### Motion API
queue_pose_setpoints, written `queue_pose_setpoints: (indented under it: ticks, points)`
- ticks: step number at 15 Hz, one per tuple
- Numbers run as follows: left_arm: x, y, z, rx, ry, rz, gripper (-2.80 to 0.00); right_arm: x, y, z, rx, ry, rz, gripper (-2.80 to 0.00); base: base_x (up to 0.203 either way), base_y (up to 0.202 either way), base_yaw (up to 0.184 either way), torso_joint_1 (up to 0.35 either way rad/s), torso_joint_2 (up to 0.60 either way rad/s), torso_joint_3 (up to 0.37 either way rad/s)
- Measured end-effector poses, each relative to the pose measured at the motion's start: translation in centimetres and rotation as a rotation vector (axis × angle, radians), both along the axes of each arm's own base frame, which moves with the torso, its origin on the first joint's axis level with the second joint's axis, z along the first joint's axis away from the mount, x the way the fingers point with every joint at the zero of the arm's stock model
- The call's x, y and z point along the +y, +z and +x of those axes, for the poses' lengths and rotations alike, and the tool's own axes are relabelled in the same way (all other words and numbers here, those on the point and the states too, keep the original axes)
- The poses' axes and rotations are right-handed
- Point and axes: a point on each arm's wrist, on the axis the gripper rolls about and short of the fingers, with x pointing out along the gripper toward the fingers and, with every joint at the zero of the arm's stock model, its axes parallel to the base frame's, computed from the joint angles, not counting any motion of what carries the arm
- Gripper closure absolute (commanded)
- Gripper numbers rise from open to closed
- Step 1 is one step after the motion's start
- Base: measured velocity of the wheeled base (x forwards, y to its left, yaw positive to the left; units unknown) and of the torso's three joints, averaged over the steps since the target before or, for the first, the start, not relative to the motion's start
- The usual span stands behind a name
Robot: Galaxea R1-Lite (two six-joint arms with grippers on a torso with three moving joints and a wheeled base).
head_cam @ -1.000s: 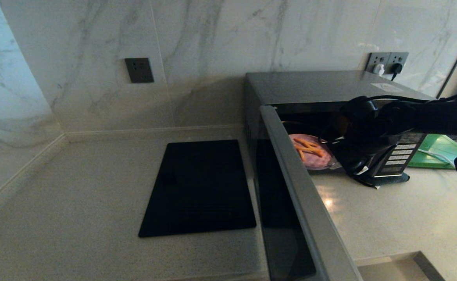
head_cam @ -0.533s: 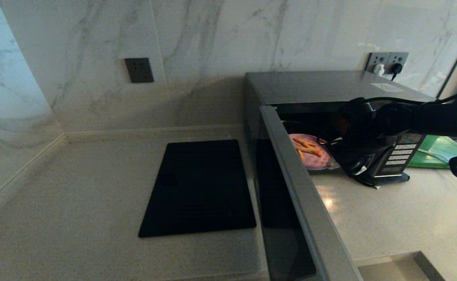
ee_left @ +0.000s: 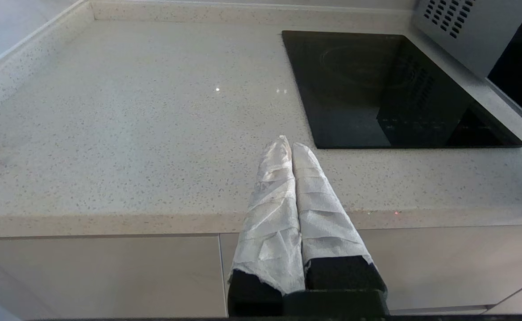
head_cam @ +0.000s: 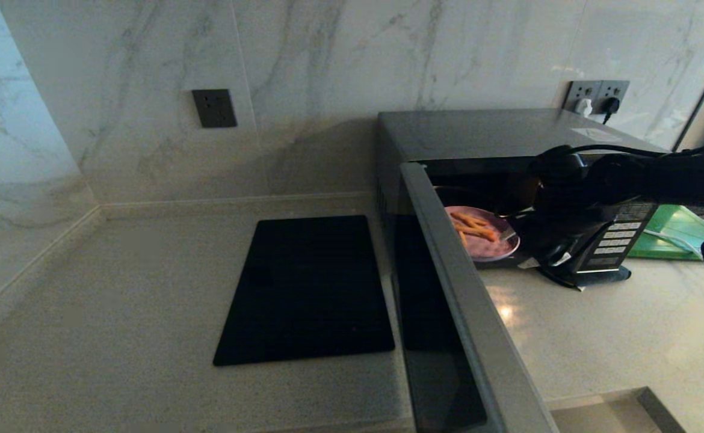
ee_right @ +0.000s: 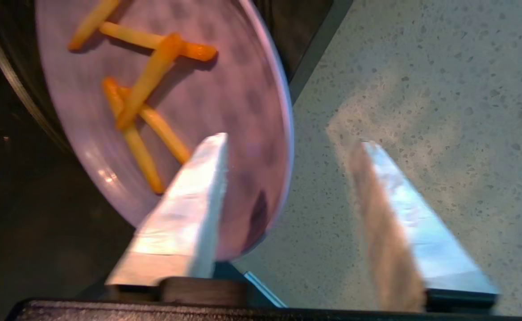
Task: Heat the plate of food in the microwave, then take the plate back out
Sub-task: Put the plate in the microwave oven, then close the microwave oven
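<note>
The microwave [head_cam: 496, 132] stands on the counter with its door [head_cam: 448, 288] swung wide open towards me. The lilac plate of food [head_cam: 489, 246] lies at the front of the cavity, with several orange fries [ee_right: 149, 76] on it. My right gripper [ee_right: 294, 139] is open at the cavity mouth. One finger lies over the plate [ee_right: 243, 89] and the other over the speckled counter, with the plate's near rim between them and nothing clamped. My left gripper [ee_left: 290, 142], wrapped in white tape, is shut and empty above the counter's front edge, left of the cooktop.
A flat black cooktop [head_cam: 307, 288] lies left of the microwave. A green board [head_cam: 683, 237] sits to the microwave's right, behind my right arm. The open door juts out over the counter's front edge. Wall sockets [head_cam: 595, 96] with plugs are behind the microwave.
My right gripper has opened and let go of the plate, which has settled flat at the cavity's front. The gripper has drawn slightly right, away from the plate.
</note>
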Motion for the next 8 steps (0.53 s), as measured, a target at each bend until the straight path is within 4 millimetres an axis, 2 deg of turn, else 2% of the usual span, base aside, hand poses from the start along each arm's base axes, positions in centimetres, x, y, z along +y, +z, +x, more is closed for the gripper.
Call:
queue_pose_setpoints:
  ticks: [4,8]
  points:
    - [0.0,0.0,0.0,0.0,0.0,0.0,0.0,-0.6,2.3,-1.5,-0.035,-0.011,0.002,-2.8,0.0,0.0,0.0,0.0,0.0,0.0]
    - [0.0,0.0,0.0,0.0,0.0,0.0,0.0,-2.6,6.0,-6.3,-0.01,0.008,-0.05,-2.8,0.0,0.0,0.0,0.0,0.0,0.0]
